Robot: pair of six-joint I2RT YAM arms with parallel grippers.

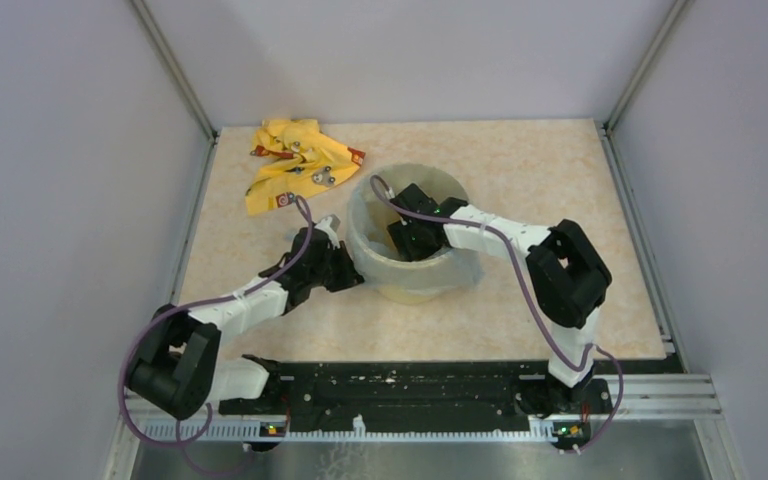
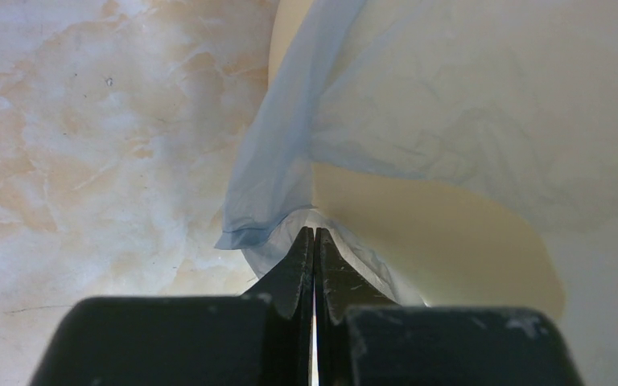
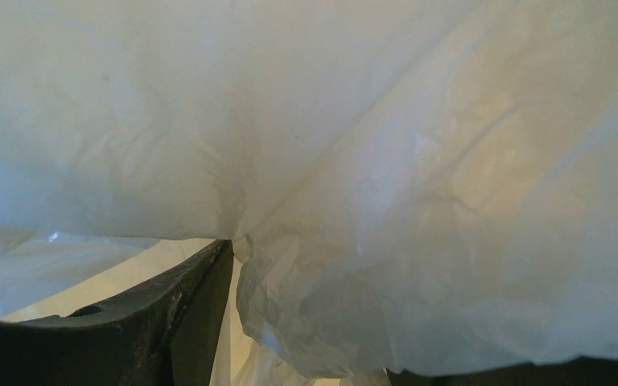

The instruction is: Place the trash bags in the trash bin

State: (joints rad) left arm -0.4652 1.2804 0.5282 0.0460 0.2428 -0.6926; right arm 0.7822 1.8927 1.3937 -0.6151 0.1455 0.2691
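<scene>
Two arms: my left gripper (image 2: 315, 232) has its jaws clamped on the thin pale blue-grey film bag (image 2: 467, 104) beside the round pale yellow plastic bin (image 1: 415, 290); the right gripper (image 1: 412, 240) has its jaws apart inside it.

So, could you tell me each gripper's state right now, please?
Left gripper: closed, pinching the trash bag's edge.
Right gripper: open inside the trash bin, film between its fingers.
</scene>
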